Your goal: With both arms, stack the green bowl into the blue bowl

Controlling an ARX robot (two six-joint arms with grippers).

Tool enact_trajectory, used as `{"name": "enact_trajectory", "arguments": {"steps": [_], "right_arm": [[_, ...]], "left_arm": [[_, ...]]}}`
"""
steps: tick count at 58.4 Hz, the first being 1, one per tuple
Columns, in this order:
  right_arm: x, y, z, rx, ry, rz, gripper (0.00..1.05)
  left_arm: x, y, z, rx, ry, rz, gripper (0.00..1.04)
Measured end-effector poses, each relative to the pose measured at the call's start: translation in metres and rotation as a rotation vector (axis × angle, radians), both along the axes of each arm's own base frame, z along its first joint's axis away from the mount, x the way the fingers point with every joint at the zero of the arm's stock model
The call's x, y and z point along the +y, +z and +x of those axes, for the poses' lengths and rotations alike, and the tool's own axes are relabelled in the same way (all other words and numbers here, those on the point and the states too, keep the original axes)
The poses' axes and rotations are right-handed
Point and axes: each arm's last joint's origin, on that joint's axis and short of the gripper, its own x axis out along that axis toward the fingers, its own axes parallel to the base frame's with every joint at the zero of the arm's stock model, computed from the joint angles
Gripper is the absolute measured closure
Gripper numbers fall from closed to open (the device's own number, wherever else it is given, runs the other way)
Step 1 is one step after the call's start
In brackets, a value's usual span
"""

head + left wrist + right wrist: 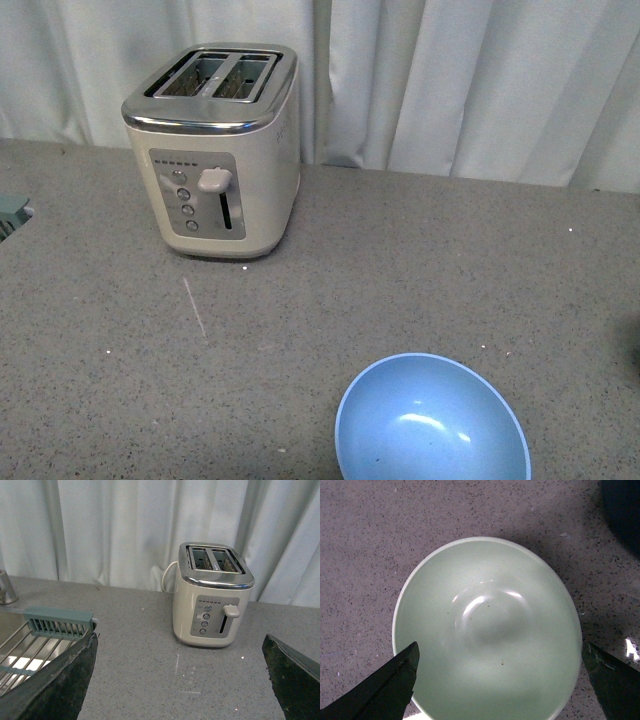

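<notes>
The blue bowl stands upright and empty on the grey counter at the near edge of the front view, right of centre. The green bowl shows only in the right wrist view, upright and empty on the counter. My right gripper hovers directly above it, open, one finger over the rim on each side, holding nothing. My left gripper is open and empty above bare counter, pointing toward the toaster. Neither arm shows in the front view.
A cream two-slot toaster stands at the back left, also in the left wrist view. A sink with a wire rack and teal holder lies at the left. White curtains close the back.
</notes>
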Motion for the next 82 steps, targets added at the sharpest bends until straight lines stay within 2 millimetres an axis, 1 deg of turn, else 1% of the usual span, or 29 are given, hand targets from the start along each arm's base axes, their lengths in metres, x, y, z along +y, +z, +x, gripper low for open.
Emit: {"name": "enact_trajectory", "arguments": {"steps": [11,32,40,62,82], "right_arm": [[0.004,-0.01,0.011,0.048,0.008,-0.047,0.09],[0.006,-0.014,0.011,0.103,-0.013,-0.095,0.09],[0.007,-0.02,0.011,0.127,-0.017,-0.101,0.09],[0.01,-0.026,0.025,0.15,-0.005,-0.121,0.09],[0.012,-0.037,0.028,0.184,-0.005,-0.132,0.09]], "left_arm": [[0.0,0.0,0.0,0.0,0.0,0.0,0.06],[0.0,0.0,0.0,0.0,0.0,0.0,0.06],[0.0,0.0,0.0,0.0,0.0,0.0,0.06],[0.0,0.0,0.0,0.0,0.0,0.0,0.06],[0.0,0.0,0.0,0.0,0.0,0.0,0.06]]}}
